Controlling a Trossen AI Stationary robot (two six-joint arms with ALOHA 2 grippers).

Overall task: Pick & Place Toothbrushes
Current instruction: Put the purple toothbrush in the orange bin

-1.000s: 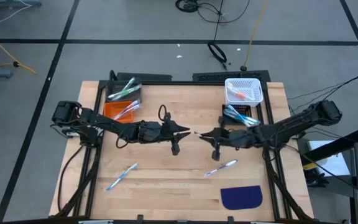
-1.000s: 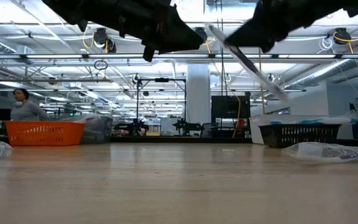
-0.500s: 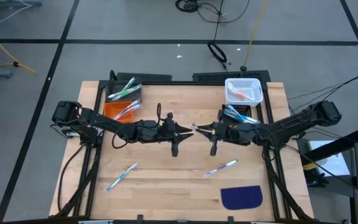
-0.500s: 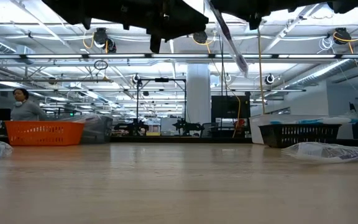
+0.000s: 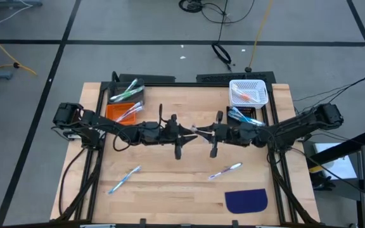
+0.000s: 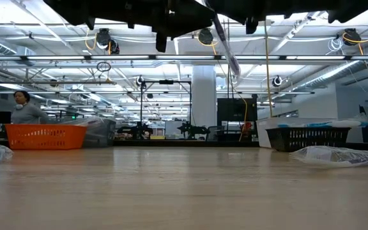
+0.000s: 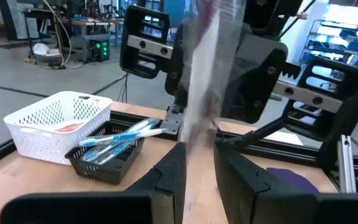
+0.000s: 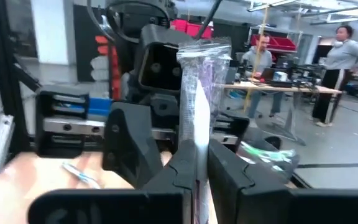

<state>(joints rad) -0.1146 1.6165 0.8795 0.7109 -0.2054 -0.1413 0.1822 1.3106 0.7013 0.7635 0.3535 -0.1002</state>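
1. Blue half-round mat (image 5: 246, 201) lay by the counter's (image 5: 170, 183) near edge toward the right corner, with two loose toothbrushes beyond it: one (image 5: 225, 171) just past the mat, one (image 5: 124, 179) toward the near left.
2. Above the counter's middle the two arms met tip to tip. The right claw (image 5: 203, 132) was clenched on a clear-wrapped toothbrush (image 8: 194, 118), which stood up between its fingers (image 8: 182, 171).
3. The left claw (image 5: 190, 132) sat partly parted around that same wrapped brush; whether its fingers (image 7: 170, 177) already pressed on the wrapper could not be told.
4. This looked like a hand-over from right to left. Next the left claw would need to close firmly before the right one let go.
5. Toward the far left corner stood an orange bin (image 5: 121, 113) and a dark bin (image 5: 126, 94), both holding brushes.
6. Toward the far right corner, a white basket (image 5: 248, 92) and a black tray (image 5: 246, 116) held more.
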